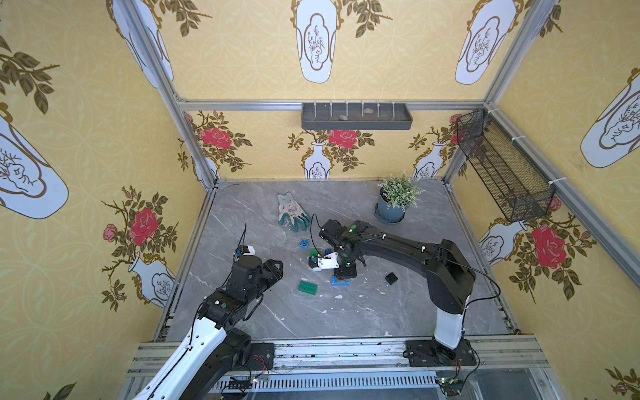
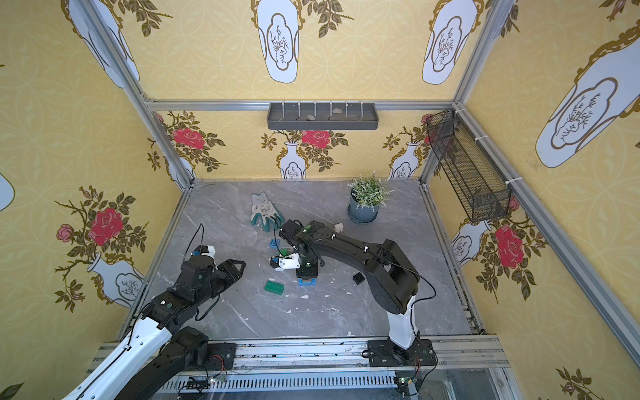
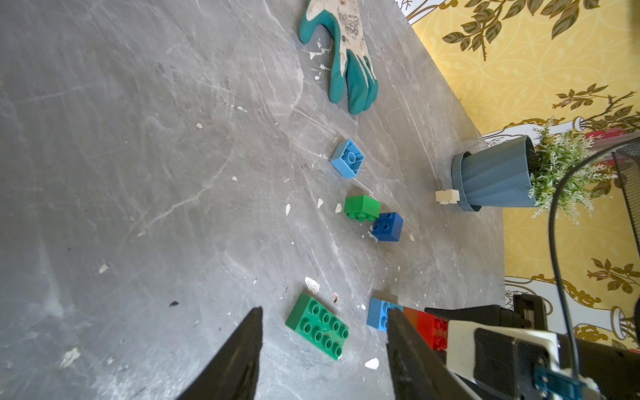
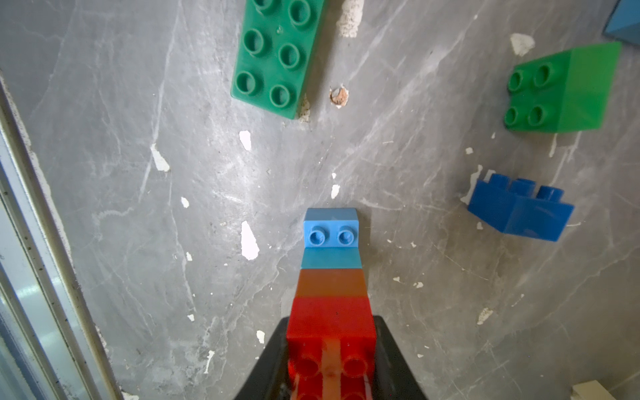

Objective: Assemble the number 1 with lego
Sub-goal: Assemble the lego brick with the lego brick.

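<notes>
Right hand (image 4: 330, 334) closed on the red brick (image 4: 330, 322) topping the stack, apparently to seat it on the orange-brown brick (image 4: 331, 282) beneath; stack stands upright on the long light blue brick (image 4: 330, 233), which lies flat on the counter (image 4: 138, 242), likely as the numeral's foot; left hand (image 3: 325, 310) open and empty, aimed toward the long green brick (image 3: 317, 330) just beside the stack, probably the next piece; green square brick (image 3: 362, 206) and dark blue square brick (image 3: 388, 227) lie loose beyond the stack, near each other
</notes>
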You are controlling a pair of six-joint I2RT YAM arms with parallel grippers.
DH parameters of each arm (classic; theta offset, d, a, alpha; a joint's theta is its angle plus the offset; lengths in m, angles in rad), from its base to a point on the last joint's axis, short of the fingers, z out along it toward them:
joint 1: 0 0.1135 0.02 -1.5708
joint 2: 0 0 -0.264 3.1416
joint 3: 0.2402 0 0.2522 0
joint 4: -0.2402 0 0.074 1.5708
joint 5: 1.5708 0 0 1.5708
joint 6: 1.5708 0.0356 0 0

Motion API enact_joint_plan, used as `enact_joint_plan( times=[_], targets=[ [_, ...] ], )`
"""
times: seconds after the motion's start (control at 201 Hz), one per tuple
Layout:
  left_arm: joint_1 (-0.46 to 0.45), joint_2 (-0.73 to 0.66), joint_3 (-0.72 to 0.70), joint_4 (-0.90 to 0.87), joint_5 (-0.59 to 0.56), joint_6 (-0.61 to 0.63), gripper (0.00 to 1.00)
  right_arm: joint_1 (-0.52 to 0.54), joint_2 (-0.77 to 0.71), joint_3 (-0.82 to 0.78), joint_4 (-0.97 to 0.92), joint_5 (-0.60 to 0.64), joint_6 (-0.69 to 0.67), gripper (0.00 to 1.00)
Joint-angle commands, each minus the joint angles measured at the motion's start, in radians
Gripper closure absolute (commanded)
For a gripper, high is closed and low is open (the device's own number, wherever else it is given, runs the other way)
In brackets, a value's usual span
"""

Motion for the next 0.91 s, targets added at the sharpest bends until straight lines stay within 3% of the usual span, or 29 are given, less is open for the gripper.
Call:
enact_joint_plan(
  times=[0.0,0.169,0.244,0.343,0.503,0.577,0.652,0.757,0.901],
  targets=[
    [0.001,-0.003,-0.006,-0.003,-0.009,0.009,0.42,0.008,0.071,-0.079,-0.097,0.004,0.014,0.86],
    [0.002,-0.004,-0.007,-0.007,-0.009,0.010,0.42,0.008,0.072,-0.085,-0.099,-0.016,0.016,0.87],
    [0.002,-0.006,-0.005,-0.008,-0.009,0.010,0.42,0.008,0.064,-0.072,-0.089,-0.024,0.026,0.80],
    [0.002,-0.007,-0.004,-0.008,-0.012,0.009,0.41,-0.007,0.025,-0.039,-0.039,-0.077,0.077,0.48],
    [0.002,-0.007,0.000,-0.010,-0.013,0.010,0.41,-0.025,-0.062,-0.002,0.052,-0.116,0.126,0.15],
    [0.004,-0.003,0.002,-0.009,-0.012,0.010,0.42,-0.037,-0.093,0.014,0.070,-0.139,0.144,0.05],
    [0.003,0.006,-0.001,-0.004,-0.008,0.010,0.42,-0.039,-0.127,0.015,0.082,-0.142,0.160,0.00],
    [0.004,0.034,0.007,0.004,0.010,0.021,0.42,-0.044,-0.195,-0.018,0.139,-0.160,0.218,0.02],
    [0.004,0.090,0.059,-0.005,0.025,0.079,0.41,-0.063,-0.323,-0.133,0.315,-0.137,0.435,0.00]
  ],
)
